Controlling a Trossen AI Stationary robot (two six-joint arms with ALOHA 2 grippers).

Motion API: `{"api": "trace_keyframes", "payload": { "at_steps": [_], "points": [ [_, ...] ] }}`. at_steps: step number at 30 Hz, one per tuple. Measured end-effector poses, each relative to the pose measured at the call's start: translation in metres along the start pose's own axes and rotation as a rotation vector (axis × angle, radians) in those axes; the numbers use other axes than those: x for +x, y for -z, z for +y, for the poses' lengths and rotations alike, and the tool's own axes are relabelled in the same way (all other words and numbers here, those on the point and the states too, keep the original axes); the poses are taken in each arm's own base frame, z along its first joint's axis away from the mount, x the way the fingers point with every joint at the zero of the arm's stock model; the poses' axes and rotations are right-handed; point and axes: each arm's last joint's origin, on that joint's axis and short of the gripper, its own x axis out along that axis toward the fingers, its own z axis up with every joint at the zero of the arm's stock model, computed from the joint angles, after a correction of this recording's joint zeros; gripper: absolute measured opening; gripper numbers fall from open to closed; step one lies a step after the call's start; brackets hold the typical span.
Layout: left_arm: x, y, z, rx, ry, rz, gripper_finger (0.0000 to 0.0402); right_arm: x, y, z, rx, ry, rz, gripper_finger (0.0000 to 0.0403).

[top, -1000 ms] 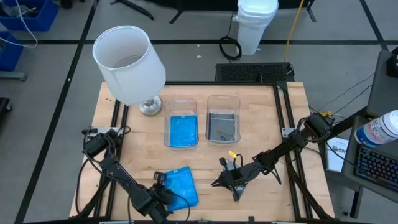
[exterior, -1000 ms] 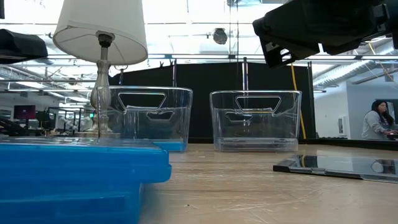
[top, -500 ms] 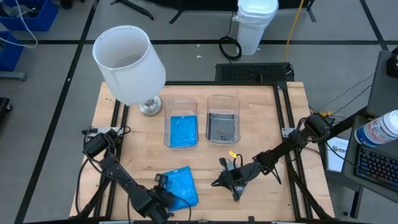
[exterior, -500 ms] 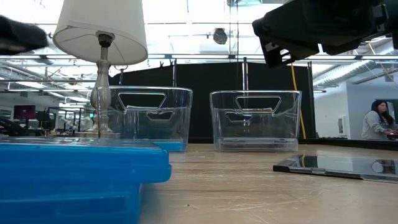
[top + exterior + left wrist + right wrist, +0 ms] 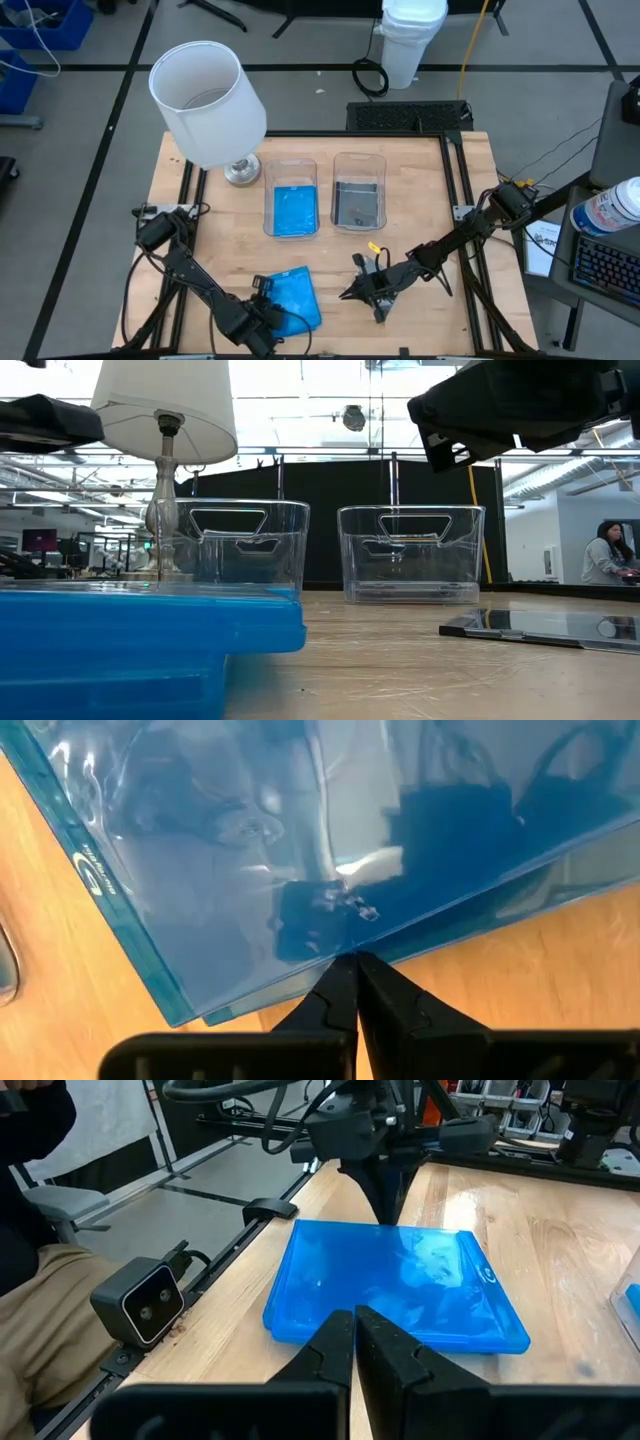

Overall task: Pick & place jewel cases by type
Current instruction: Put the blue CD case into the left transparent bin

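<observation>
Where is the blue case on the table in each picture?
High view: the blue jewel case lies near the table's front edge, by the left gripper.
Low view: it fills the lower left.
Left wrist view: it fills most of the picture.
Right wrist view: centre.
Shared landmark: the left gripper touching its edge.

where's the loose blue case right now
In the high view the blue case lies near the table's front edge, left of centre, at the left gripper, before the left tub.
</observation>
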Motion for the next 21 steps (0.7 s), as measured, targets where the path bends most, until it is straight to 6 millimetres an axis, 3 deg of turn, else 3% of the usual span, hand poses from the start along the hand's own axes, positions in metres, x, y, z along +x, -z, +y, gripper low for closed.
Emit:
{"api": "trace_keyframes", "payload": {
  "at_steps": [7, 15, 21],
  "points": [
    [0.002, -0.006, 0.005, 0.013, -0.017, -0.037, 0.0007, 0.0, 0.0, 0.0, 0.009, 0.001, 0.004, 0.0005],
    [0.001, -0.005, 0.002, 0.016, -0.006, -0.034, 0.0023, 0.001, 0.007, -0.01, 0.167, 0.043, 0.079, 0.0002],
    [-0.025, -0.007, -0.019, 0.089, 0.004, -0.131, 0.0005, 0.001, 0.02, -0.023, 0.287, 0.109, 0.205, 0.0002]
  ]
}}
